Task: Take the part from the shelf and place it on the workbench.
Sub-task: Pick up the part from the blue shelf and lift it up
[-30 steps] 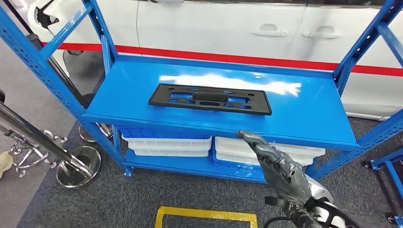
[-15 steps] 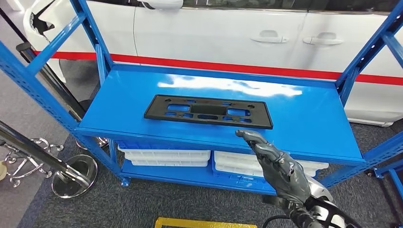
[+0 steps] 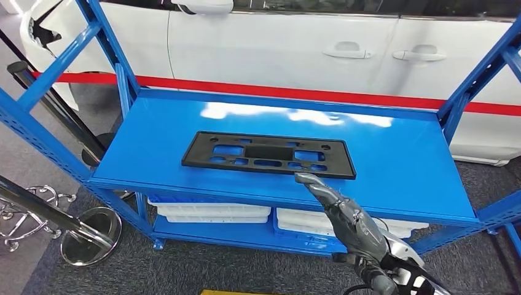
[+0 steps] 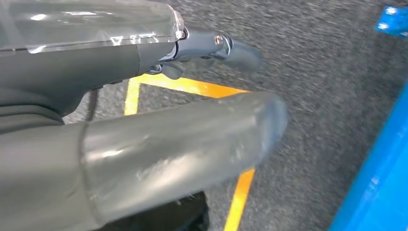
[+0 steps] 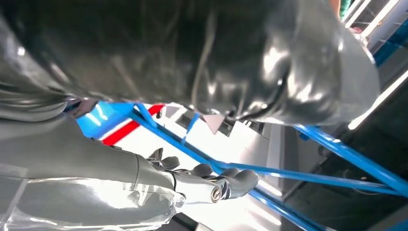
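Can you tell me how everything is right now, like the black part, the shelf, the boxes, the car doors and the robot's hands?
Black part: lying flat on the shelf, not held.
Blue shelf: upright, carrying the part.
White bins: stacked on the lower level.
Car doors: closed.
Right hand: holds nothing, fingers pointing up, in front of the shelf.
Left hand: holds nothing, over the carpet.
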Motion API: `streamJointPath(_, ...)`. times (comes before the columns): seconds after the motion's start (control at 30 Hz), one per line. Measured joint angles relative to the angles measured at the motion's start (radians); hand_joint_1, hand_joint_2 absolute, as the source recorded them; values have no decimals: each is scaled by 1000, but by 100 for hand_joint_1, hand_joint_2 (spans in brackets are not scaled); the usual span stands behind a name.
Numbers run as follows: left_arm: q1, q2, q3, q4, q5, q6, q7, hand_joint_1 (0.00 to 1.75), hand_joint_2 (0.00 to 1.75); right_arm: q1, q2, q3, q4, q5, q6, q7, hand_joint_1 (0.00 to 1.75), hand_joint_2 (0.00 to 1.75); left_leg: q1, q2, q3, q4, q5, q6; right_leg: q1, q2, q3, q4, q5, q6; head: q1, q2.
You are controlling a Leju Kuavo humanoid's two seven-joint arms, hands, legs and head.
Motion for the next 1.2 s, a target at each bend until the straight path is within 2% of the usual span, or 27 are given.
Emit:
streamJointPath(0.07,-1,-1,0,0,-6,-1,-2,0,0,-3,-4,7,22,-1,1,42,0,131,6,2,11,-9,1,10,1,-2,-11,37,-27,9,0,0)
streamJointPath(0.1,-3,-1,0,0,-11,-2,-4,0,0,-8,-7,16,44,2,0,76,0,175,8,3,16,-11,0,15,-1,-4,-36,89,-54,13,0,0)
streamJointPath(0.17,-6,-1,0,1,-20,-5,-5,0,0,-19,-11,43,107,31,-10,135,0,175,7,3,19,-11,-7,21,-7,-6,-117,230,-109,21,1,0)
streamJointPath(0.2,-7,-1,0,1,-25,-6,-5,0,0,-26,-12,62,144,57,-21,154,0,175,7,3,21,-11,-10,22,-10,-7,-154,283,-118,23,1,0)
streamJointPath(0.23,-7,-1,0,1,-30,-6,-4,0,0,-38,-11,83,181,85,-35,163,0,175,7,2,24,-10,-14,21,-13,-8,-174,300,-104,25,1,0)
streamJointPath(0.27,-8,-1,0,1,-35,-6,-2,0,0,-59,-5,108,222,113,-52,169,0,175,7,2,30,-10,-19,19,-15,-8,-173,277,-70,25,1,0)
streamJointPath(0.33,-10,-2,-1,1,-48,-6,4,0,0,-110,11,164,307,155,-88,181,0,175,7,1,46,-10,-31,13,-16,-9,-124,145,22,20,1,0)
streamJointPath(0.37,-13,-3,-2,1,-55,-6,7,0,0,-134,23,191,345,170,-102,190,0,175,6,1,52,-9,-36,8,-13,-9,-98,85,51,16,1,0)
streamJointPath(0.4,-17,-4,-3,1,-62,-6,9,0,0,-154,36,216,378,182,-114,200,0,175,6,0,54,-9,-40,3,-11,-10,-81,44,62,10,1,0)
streamJointPath(0.47,-22,-5,-6,2,-75,-7,14,0,0,-202,71,262,445,217,-145,224,0,175,5,1,52,-10,-44,-10,-5,-6,-76,23,55,3,0,0)
streamJointPath(0.53,-24,-5,-10,2,-85,-9,16,0,0,-260,108,307,509,281,-199,248,0,175,7,4,50,-5,-53,-23,-8,-2,-73,16,52,-5,0,0)
streamJointPath(0.57,-26,-5,-11,2,-89,-12,16,0,0,-286,125,328,536,322,-232,259,0,175,8,5,42,17,-68,-28,-10,-2,-69,13,51,-11,0,0)
streamJointPath(0.63,-27,-5,-12,2,-95,-15,16,0,0,-329,158,366,585,422,-294,288,0,175,10,4,-10,125,-120,-36,-11,-5,-61,9,47,-22,0,0)
streamJointPath(0.67,-27,-5,-13,2,-98,-16,16,0,0,-347,172,384,608,489,-328,311,0,175,10,5,-50,198,-149,-38,-10,-7,-60,10,45,-26,0,0)
streamJointPath(0.7,-27,-5,-13,2,-100,-17,17,0,0,-362,187,403,634,577,-368,343,0,175,10,4,-87,260,-165,-40,-9,-8,-58,11,42,-29,0,0)
streamJointPath(0.73,-26,-5,-13,2,-103,-17,19,0,0,-377,200,422,660,668,-407,375,0,175,10,5,-111,291,-161,-40,-7,-7,-56,13,39,-30,0,0)
streamJointPath(0.77,-26,-5,-14,2,-105,-18,20,0,0,-390,213,441,685,749,-442,402,0,175,10,5,-116,282,-137,-40,-7,-7,-53,14,36,-30,0,0)
streamJointPath(0.8,-26,-5,-15,2,-105,-18,21,0,0,-402,225,459,708,805,-466,421,0,175,10,5,-103,235,-97,-38,-7,-6,-48,15,32,-29,0,0)
streamJointPath(0.83,-26,-5,-16,2,-105,-18,22,0,0,-410,235,473,725,832,-479,428,0,175,10,5,-76,164,-51,-35,-6,-5,-42,15,28,-28,0,0)
streamJointPath(0.87,-27,-5,-16,3,-106,-18,22,0,0,-418,243,484,740,843,-485,431,0,175,8,4,-49,99,-18,-32,-4,-5,-38,15,23,-24,0,0)
streamJointPath(0.9,-27,-5,-17,3,-106,-18,22,0,0,-425,250,493,752,850,-490,434,0,175,6,4,-27,48,1,-28,-3,-4,-36,16,21,-21,0,0)
streamJointPath(0.93,-28,-5,-18,3,-107,-18,23,0,0,-431,255,500,765,866,-498,440,0,175,4,3,-16,20,6,-25,-1,-4,-36,16,19,-17,1,0)
streamJointPath(1.0,-28,-5,-19,3,-111,-18,25,0,0,-440,264,512,790,932,-523,469,0,175,3,2,-12,7,1,-16,1,-4,-38,13,20,-10,1,0)
streamJointPath(1.07,-27,-7,-19,3,-118,-18,27,0,0,-444,275,521,818,1034,-559,514,0,175,9,2,-8,0,4,-7,1,-5,-43,29,5,-1,1,0)
streamJointPath(1.1,-28,-8,-19,3,-121,-18,28,0,0,-446,282,525,835,1085,-578,537,0,175,12,3,-5,-4,5,-2,0,-6,-57,63,-17,4,1,0)
streamJointPath(1.13,-29,-9,-19,3,-125,-18,28,0,0,-447,288,527,855,1132,-597,559,0,175,13,4,-3,-5,4,2,-2,-7,-84,119,-46,8,1,0)
streamJointPath(1.2,-31,-9,-20,3,-133,-17,29,0,0,-446,299,528,901,1196,-628,595,0,175,13,4,-2,-4,2,6,-4,-8,-157,258,-98,13,1,0)
